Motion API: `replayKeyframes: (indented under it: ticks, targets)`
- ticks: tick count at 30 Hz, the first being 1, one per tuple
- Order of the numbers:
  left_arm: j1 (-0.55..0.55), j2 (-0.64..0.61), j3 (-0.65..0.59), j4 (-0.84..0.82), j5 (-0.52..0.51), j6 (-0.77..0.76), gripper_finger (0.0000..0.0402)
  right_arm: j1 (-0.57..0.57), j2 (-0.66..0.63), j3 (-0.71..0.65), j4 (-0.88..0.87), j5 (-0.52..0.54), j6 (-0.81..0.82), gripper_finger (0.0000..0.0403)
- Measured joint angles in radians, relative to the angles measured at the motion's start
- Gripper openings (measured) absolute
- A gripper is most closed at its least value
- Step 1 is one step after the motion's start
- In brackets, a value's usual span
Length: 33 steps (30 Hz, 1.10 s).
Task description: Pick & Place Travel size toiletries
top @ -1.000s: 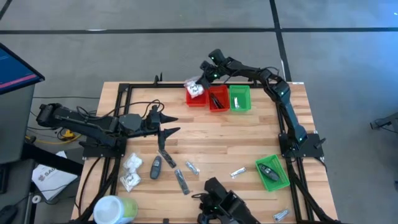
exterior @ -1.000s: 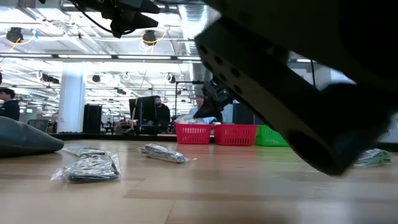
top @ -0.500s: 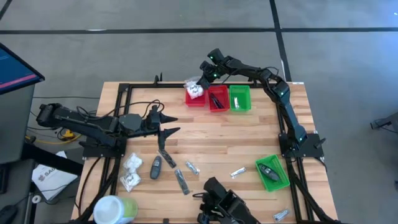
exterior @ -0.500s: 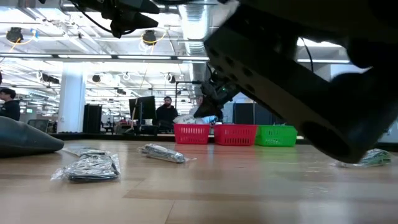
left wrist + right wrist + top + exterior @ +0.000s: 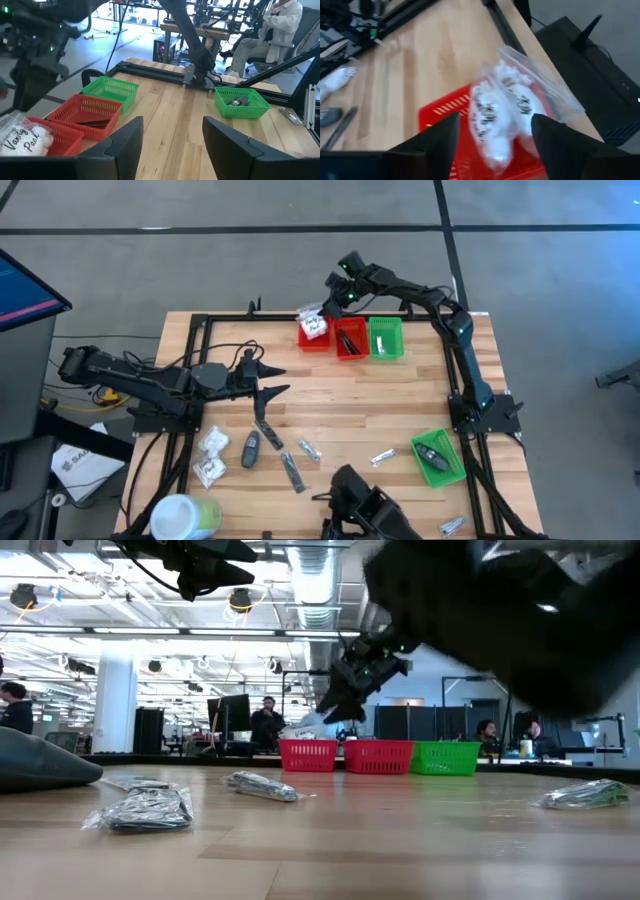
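right end effector (image 5: 338, 290): over the far red bin (image 5: 314, 333), fingers spread apart, holding nothing; white packet (image 5: 316, 326) lies in or on that bin just below it, looks freshly dropped
left end effector (image 5: 272, 379): parked left of centre above the surface (image 5: 350, 405), fingers apart, empty
done: one white packet in the far red bin; dark items in the middle red bin (image 5: 349, 337); one dark oval in the near green bin (image 5: 437, 457)
far green bin (image 5: 385, 338): holds a small silvery sachet
left on surface: two white packets (image 5: 211, 455), dark oval (image 5: 251, 448), dark sticks (image 5: 267, 434) and (image 5: 291, 472), silvery sachets (image 5: 308, 448), (image 5: 382, 457), (image 5: 451, 526)
not task: white-and-green tub (image 5: 185, 516), near-left corner
progress: my guess well under half; most items unsorted
next: probably the right arm returns for a sachet or stick
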Motion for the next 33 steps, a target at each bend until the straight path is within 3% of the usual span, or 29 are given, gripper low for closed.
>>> replayKeyframes:
  ticks: [9,16,27,33]
  targets:
    - [0.0,0.0,0.0,0.0,0.0,0.0,0.0199,0.053,-0.162,0.0,-0.132,-0.006,-0.068,0.0249]
    - [0.0,0.0,0.0,0.0,0.024,0.0,0.0199,0.157,-0.266,0.0,-0.388,-0.006,-0.177,0.0248]
    - [0.0,0.0,0.0,-0.029,0.135,0.006,0.0199,0.396,-0.315,0.0,-0.702,-0.001,-0.199,0.0248]
    - [-0.033,0.031,0.0,-0.188,0.181,-0.019,0.0199,0.556,-0.316,-0.064,-0.715,0.034,-0.122,0.0248]
